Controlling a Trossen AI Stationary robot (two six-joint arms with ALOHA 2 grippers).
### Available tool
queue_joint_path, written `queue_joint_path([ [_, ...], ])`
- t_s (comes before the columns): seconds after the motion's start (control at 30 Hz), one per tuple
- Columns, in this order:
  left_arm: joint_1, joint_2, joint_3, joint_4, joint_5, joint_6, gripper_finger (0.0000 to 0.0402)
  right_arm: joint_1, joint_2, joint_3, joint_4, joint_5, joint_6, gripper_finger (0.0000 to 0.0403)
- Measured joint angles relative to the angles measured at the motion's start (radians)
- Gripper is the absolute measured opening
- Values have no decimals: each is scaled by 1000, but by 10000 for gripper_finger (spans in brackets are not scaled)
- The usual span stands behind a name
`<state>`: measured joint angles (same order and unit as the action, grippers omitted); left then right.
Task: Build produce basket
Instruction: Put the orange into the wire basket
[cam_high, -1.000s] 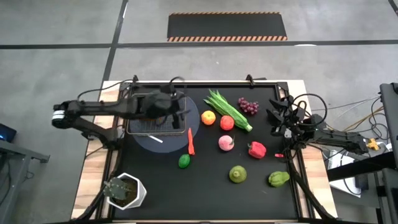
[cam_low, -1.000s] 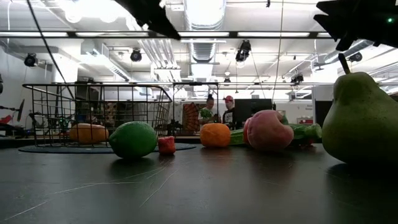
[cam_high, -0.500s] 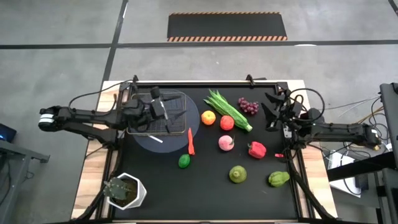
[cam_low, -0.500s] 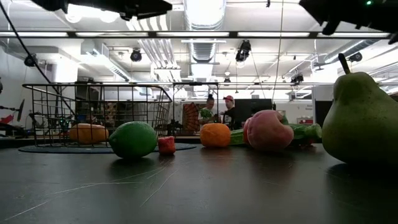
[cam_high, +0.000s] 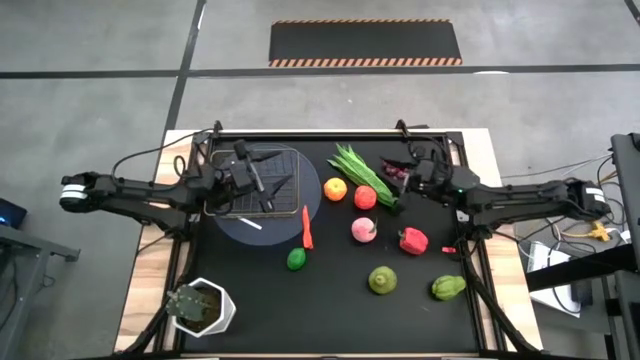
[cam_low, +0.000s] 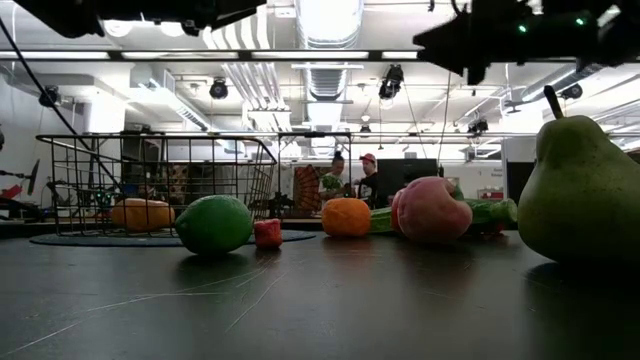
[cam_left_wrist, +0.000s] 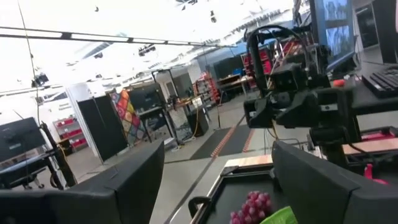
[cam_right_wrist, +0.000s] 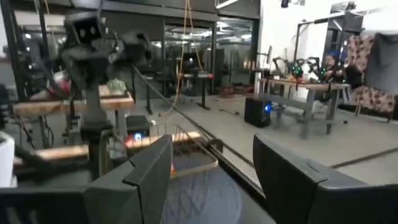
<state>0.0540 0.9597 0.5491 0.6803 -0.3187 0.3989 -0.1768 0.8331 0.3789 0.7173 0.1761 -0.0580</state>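
Observation:
The wire basket (cam_high: 232, 188) stands on its grey disc (cam_high: 262, 226) at the table's far left; an orange piece (cam_low: 142, 214) lies inside it. My left gripper (cam_high: 272, 184) hovers open over the basket, holding nothing (cam_left_wrist: 217, 180). On the black mat lie a leafy stalk (cam_high: 362, 172), grapes (cam_high: 403, 174), an orange (cam_high: 335, 189), a tomato (cam_high: 365, 198), a peach (cam_high: 363, 230), a pepper (cam_high: 413, 240), a chili (cam_high: 307, 228), a lime (cam_high: 296, 259) and a pear (cam_high: 382, 280). My right gripper (cam_high: 402, 166) hangs open above the grapes, with nothing between its fingers (cam_right_wrist: 211, 174).
A potted plant in a white pot (cam_high: 201, 308) stands at the near left corner. A green vegetable (cam_high: 448, 288) lies near the right edge. Cables trail off the table's right side (cam_high: 500, 165). Two people (cam_low: 352, 176) stand in the room beyond.
My left gripper has drawn back a little toward the table's left edge over the basket and tipped up from pointing down to about level. My right gripper has risen and reached toward the table's left, from the right edge to above the grapes. No produce has moved.

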Motion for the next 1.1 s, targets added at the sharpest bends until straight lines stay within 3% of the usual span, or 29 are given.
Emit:
queue_joint_path([
  [0.53, -13, -21, 0, -41, 1, -53, 279, 0, 414, 333, -313, -3, 38, 210],
  [0.87, -21, -59, -10, -46, 1, -52, 279, -4, 613, 649, -776, -1, 79, 210],
  [1.1, -21, -78, -19, -44, 1, -49, 279, -15, 767, 820, -1019, 1, 22, 265],
])
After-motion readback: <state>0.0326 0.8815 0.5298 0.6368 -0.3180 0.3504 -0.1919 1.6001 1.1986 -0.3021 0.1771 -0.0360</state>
